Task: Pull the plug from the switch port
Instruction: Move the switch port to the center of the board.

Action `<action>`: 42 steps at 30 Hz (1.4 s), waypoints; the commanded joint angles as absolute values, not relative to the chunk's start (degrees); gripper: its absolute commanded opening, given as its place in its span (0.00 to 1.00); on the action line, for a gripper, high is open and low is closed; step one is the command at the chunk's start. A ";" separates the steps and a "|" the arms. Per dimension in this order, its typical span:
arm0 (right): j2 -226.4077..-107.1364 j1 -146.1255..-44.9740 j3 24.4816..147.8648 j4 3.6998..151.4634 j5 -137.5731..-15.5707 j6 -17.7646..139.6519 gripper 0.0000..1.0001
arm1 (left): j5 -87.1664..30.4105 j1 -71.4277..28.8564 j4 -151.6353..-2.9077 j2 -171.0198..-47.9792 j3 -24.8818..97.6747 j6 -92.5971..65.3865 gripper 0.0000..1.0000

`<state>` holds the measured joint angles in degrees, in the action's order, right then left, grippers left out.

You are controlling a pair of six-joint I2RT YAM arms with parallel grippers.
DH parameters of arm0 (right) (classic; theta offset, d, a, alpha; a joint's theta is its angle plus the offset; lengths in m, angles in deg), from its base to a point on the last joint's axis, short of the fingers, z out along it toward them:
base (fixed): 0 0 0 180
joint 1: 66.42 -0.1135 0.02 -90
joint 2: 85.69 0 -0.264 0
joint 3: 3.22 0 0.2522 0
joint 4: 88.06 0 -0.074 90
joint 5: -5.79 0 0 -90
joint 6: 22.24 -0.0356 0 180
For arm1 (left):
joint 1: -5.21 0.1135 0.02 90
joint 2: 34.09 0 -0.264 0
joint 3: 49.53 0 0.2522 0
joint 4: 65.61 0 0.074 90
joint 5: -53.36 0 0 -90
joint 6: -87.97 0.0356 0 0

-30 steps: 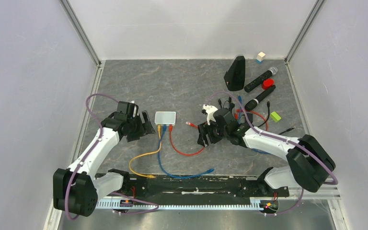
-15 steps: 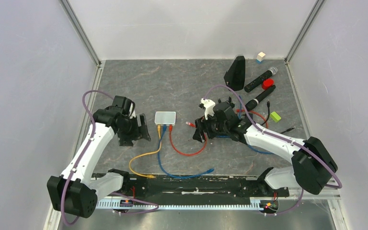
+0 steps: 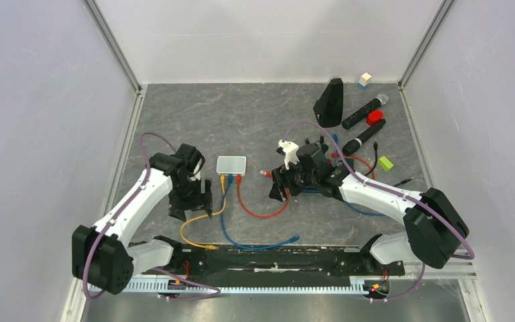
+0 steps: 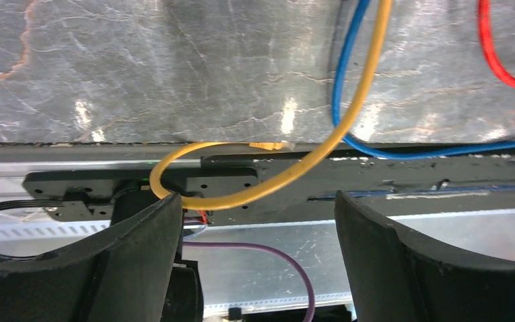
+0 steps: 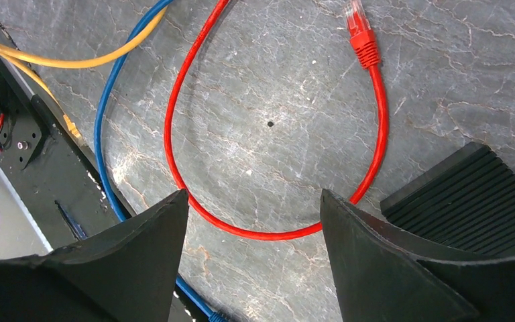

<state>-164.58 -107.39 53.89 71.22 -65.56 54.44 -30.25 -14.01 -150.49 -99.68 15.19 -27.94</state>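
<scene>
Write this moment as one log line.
left gripper: open, empty | right gripper: open, empty | switch: three plugs in

**Grey marbled table strewn with cables and clutter**

The table holds a white switch near the left gripper, to its right. Yellow, blue and red cables trail from it. The red one's free plug lies just beside the right gripper. Behind that gripper lie a black wedge, two black wands, a red cap, a green block and a white cube.

Left claw and right claw agape
</scene>
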 commanded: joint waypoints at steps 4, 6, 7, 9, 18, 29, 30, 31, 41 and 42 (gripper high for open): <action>-164.98 -107.13 54.68 72.32 -64.52 56.61 0.74 | -40.88 -15.49 -147.93 -101.85 20.27 -28.71 0.89; -165.09 -107.11 54.49 72.26 -64.79 56.85 0.74 | -40.23 -15.48 -147.94 -101.68 22.13 -27.39 0.89; -165.22 -107.11 54.48 72.24 -64.87 56.90 0.74 | -39.91 -15.51 -147.77 -101.50 22.48 -26.80 0.89; -165.64 -107.12 54.48 72.24 -64.88 56.89 0.74 | -39.67 -15.45 -147.71 -101.84 21.88 -26.12 0.89; -167.17 -107.08 54.87 72.01 -64.66 57.08 0.74 | -33.37 -18.04 -149.92 -106.06 19.53 -25.14 0.89; -168.95 -107.18 55.54 71.35 -64.52 57.57 0.74 | -35.50 -21.45 -149.84 -113.48 19.51 -25.40 0.83; -169.00 -107.12 55.54 71.34 -64.61 57.65 0.74 | -35.70 -21.94 -149.94 -113.81 19.60 -25.45 0.82; -169.02 -107.20 55.54 71.25 -64.61 57.65 0.74 | -35.90 -22.48 -150.24 -114.20 19.68 -25.66 0.82; -169.51 -107.14 55.97 70.57 -64.94 58.09 0.73 | -38.04 -26.01 -153.23 -117.87 20.45 -27.69 0.52; -169.52 -107.16 55.98 70.53 -65.05 58.14 0.74 | -37.96 -26.07 -153.36 -117.92 20.63 -27.63 0.47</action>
